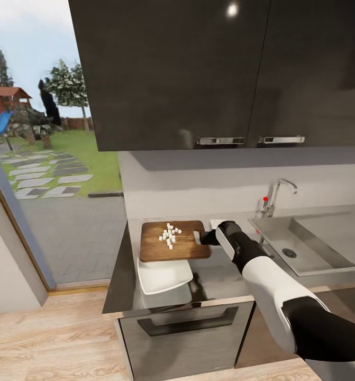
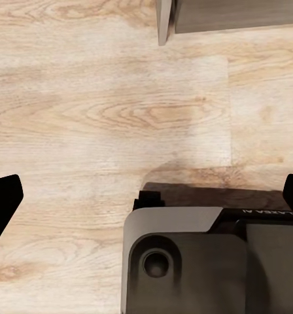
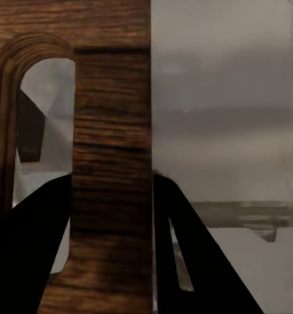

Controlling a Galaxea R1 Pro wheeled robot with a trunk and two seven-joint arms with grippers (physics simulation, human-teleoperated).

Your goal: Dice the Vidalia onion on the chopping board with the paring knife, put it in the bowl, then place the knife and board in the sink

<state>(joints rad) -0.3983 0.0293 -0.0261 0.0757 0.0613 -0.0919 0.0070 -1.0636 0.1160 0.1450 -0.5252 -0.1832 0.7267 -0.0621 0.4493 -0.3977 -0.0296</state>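
The brown chopping board (image 1: 172,243) hangs over the countertop (image 1: 222,283), with several small white onion dice (image 1: 170,235) in a loose heap on top. My right gripper (image 1: 202,238) is shut on the board's handle end. In the right wrist view, the wooden handle strip (image 3: 110,131) sits between the two black fingers (image 3: 29,255). The white squarish bowl (image 1: 164,276) lies just below the board's near edge and is partly covered by it. The steel sink (image 1: 304,246) is to the right. The paring knife is out of view. My left gripper (image 2: 150,190) is open over the floor.
A chrome tap (image 1: 276,194) with a red knob stands behind the basin. Dark wall cabinets (image 1: 214,69) hang low over the counter. The counter's left end (image 1: 116,275) borders a glass door to the garden. My base (image 2: 199,261) stands on the wooden floor (image 2: 101,111).
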